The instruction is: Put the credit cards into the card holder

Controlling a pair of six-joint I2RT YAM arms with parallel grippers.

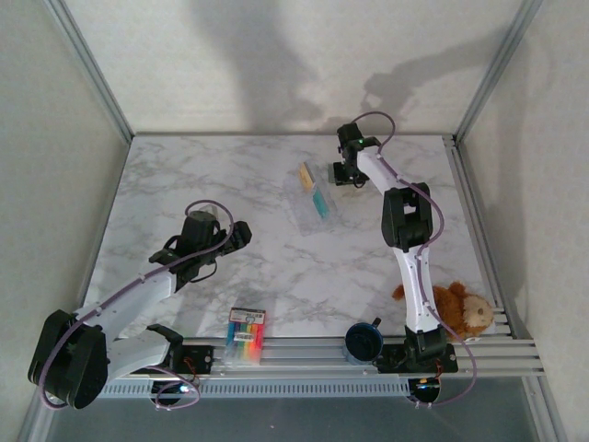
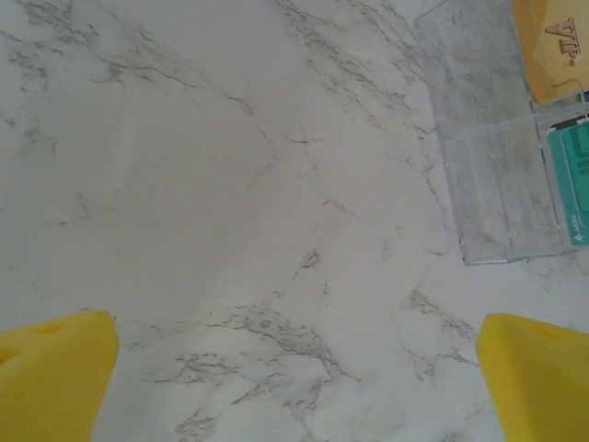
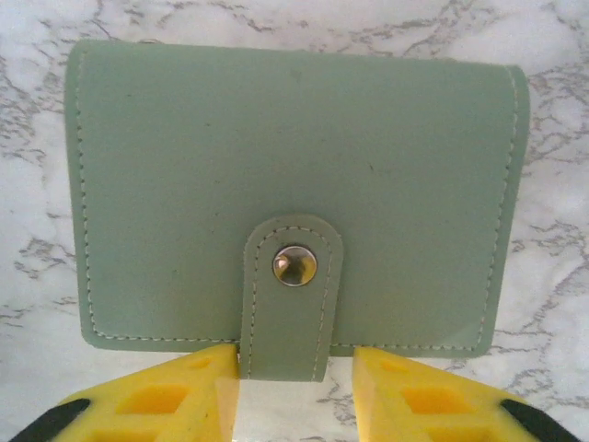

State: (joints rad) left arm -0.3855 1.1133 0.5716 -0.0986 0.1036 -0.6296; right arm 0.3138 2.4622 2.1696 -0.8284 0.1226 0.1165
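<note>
The card holder (image 3: 294, 175) is a grey-green wallet lying closed on the marble, its snap strap (image 3: 293, 295) buttoned down. My right gripper (image 3: 294, 396) stands open at the wallet's near edge. Its yellow fingers straddle the strap's end: the left one touches it, the right one is a little apart. A clear tray (image 2: 497, 166) holds two credit cards, a tan-gold one (image 2: 552, 46) and a teal one (image 2: 571, 180). From above, that tray (image 1: 313, 198) lies just left of the right gripper (image 1: 342, 171). My left gripper (image 2: 294, 387) is wide open over bare marble, short of the tray.
A pack of multicoloured markers (image 1: 246, 336) lies at the near edge between the arm bases. A dark blue round object (image 1: 363, 341) and a brown teddy bear (image 1: 457, 308) sit at the near right. Frame posts and pale walls close the table in.
</note>
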